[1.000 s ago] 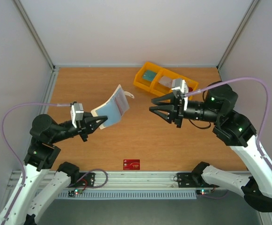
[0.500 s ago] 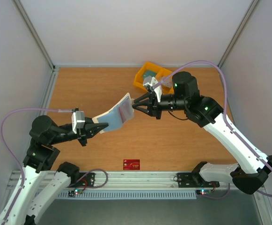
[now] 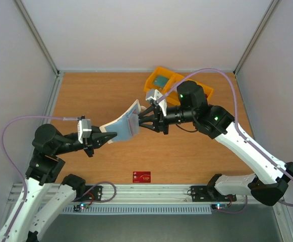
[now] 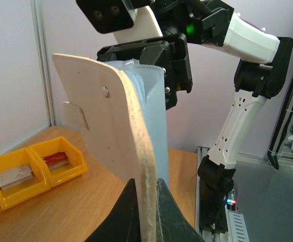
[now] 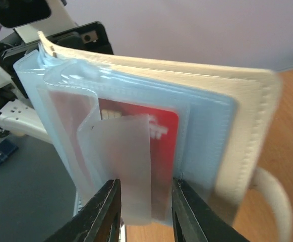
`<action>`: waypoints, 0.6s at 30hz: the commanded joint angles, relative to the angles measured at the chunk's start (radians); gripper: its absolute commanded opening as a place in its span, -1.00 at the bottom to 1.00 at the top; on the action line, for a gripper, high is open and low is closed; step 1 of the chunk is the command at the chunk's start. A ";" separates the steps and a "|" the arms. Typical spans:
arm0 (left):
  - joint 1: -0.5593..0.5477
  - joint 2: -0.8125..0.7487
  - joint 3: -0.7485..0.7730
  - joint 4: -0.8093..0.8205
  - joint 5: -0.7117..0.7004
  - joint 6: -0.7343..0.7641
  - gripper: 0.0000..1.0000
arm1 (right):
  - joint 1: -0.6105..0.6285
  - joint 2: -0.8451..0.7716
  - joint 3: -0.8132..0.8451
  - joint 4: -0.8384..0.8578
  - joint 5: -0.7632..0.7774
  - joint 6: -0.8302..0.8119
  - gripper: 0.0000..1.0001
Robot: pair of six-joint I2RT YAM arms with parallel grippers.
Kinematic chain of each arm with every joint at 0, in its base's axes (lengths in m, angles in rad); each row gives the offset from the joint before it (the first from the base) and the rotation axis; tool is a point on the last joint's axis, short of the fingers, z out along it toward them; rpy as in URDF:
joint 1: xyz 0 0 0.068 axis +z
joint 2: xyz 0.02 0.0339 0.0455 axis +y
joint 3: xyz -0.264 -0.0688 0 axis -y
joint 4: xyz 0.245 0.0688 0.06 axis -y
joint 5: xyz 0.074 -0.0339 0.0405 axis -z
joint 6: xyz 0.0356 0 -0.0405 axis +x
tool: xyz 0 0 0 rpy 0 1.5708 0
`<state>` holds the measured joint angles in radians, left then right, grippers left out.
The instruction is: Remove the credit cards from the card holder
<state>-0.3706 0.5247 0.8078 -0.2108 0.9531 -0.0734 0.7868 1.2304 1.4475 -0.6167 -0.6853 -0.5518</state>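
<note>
The holder (image 3: 122, 122) is held raised over the table (image 3: 85, 96), clenched at its lower edge by the left gripper (image 3: 104, 136). A clear sleeve (image 5: 121, 166) and red card (image 5: 162, 132) are straddled by the spread right gripper (image 5: 146, 189). If only the sleeve is pinched, the card could be left inside.

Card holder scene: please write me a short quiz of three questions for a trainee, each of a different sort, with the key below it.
1. True or false: the card holder lies flat on the table.
2. Which gripper holds the card holder up? A) left B) right C) neither
3. Fill in: in the right wrist view, the card showing inside the holder is ___.
Key: 1 false, it is held in the air above the table; 2 A, the left gripper clamps its edge; 3 red.
</note>
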 commanded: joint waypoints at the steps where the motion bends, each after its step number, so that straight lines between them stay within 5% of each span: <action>1: -0.004 0.007 -0.008 0.076 -0.003 -0.023 -0.99 | 0.041 0.016 0.026 0.035 -0.012 -0.016 -0.41; 10: -0.005 0.001 -0.025 0.087 -0.016 -0.043 -0.99 | 0.089 0.046 0.039 0.056 -0.136 -0.010 -0.17; 18: -0.005 0.001 -0.040 0.110 -0.041 -0.067 -1.00 | 0.160 0.088 0.056 0.080 0.005 0.015 -0.32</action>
<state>-0.3717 0.5270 0.7815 -0.1848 0.9291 -0.1169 0.9119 1.2949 1.4693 -0.5758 -0.7536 -0.5499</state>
